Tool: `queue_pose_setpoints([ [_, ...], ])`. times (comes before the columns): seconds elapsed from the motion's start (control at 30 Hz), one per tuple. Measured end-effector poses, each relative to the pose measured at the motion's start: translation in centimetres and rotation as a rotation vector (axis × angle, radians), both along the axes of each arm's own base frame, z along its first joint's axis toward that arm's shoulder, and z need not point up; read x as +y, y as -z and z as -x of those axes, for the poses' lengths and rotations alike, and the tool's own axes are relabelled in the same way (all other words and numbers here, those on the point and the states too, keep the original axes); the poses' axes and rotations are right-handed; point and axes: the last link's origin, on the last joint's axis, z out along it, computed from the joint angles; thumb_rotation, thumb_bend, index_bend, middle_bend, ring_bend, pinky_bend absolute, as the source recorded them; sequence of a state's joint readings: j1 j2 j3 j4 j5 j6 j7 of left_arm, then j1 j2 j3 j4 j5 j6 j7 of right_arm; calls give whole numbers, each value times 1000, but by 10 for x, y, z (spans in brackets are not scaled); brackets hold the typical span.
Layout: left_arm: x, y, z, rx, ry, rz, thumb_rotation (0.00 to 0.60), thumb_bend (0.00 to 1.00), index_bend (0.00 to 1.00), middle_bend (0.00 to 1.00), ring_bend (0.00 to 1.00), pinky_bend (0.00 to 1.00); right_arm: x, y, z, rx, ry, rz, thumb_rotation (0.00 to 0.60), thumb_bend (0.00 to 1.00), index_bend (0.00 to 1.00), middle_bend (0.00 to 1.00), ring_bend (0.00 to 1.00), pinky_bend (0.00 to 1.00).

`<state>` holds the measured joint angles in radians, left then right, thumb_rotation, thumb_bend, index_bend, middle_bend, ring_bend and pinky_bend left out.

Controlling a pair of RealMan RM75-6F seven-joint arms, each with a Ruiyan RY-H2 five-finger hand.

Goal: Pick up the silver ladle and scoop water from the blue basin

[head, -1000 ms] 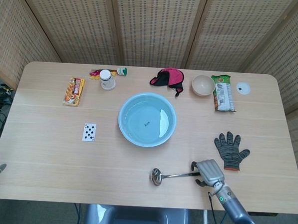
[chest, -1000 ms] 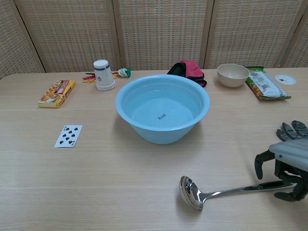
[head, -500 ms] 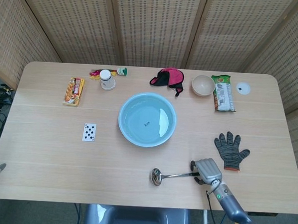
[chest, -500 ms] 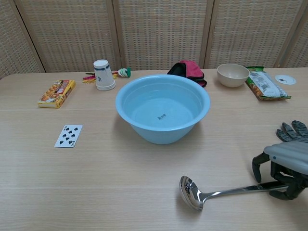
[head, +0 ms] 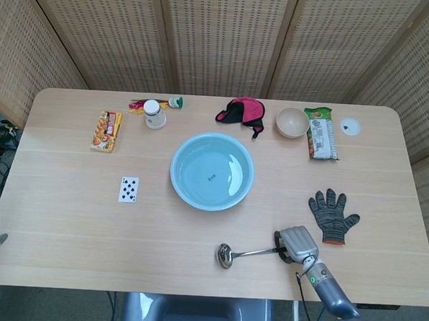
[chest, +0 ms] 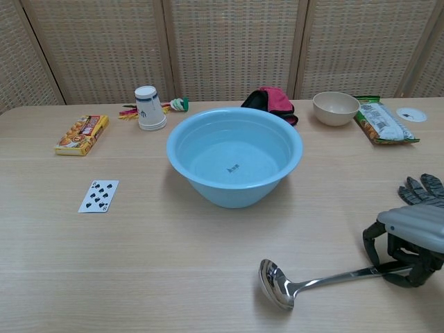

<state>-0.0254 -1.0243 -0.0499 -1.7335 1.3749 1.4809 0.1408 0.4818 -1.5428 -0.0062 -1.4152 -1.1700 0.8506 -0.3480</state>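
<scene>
chest view: right hand (chest: 409, 244) hides ladle (chest: 305, 283) handle end.

Your right robot hand (head: 297, 245) sat low at the counter (head: 67, 225), palm down, its dark fingers (chest: 375, 239) curled under and closed around the ladle handle (chest: 347, 275). Behind the robot hand, its forearm (head: 328, 292) ran back toward you. Your left arm showed only at the far left edge of the head view.
</scene>
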Motion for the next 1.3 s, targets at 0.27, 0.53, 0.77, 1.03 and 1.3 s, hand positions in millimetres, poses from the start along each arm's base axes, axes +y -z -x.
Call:
queue_pose_setpoints([
  [0.27, 0, 0, 0, -1, -1, 4, 600, 0, 0, 0, 0, 0, -3, -10, -3, -44, 30, 21, 600, 869, 684, 1000, 1000, 1000],
  [0.53, -1, 0, -1, -7, 4, 7, 600, 0, 0, 0, 0, 0, -2, -34, -12, -115, 77, 36, 600, 894, 722, 1000, 1000, 1000],
  [0.77, -2, 0, -2, -9, 9, 10, 600, 0, 0, 0, 0, 0, 0, -64, -22, -168, 104, 49, 600, 908, 735, 1000, 1000, 1000],
  [1.03, -1, 0, -1, -12, 4, 11, 600, 0, 0, 0, 0, 0, -2, -93, -42, -206, 89, 70, 600, 913, 739, 1000, 1000, 1000],
  [1.3, 2, 0, 1, -12, -4, 15, 600, 0, 0, 0, 0, 0, -24, -118, -73, -204, 27, 122, 600, 916, 739, 1000, 1000, 1000],
])
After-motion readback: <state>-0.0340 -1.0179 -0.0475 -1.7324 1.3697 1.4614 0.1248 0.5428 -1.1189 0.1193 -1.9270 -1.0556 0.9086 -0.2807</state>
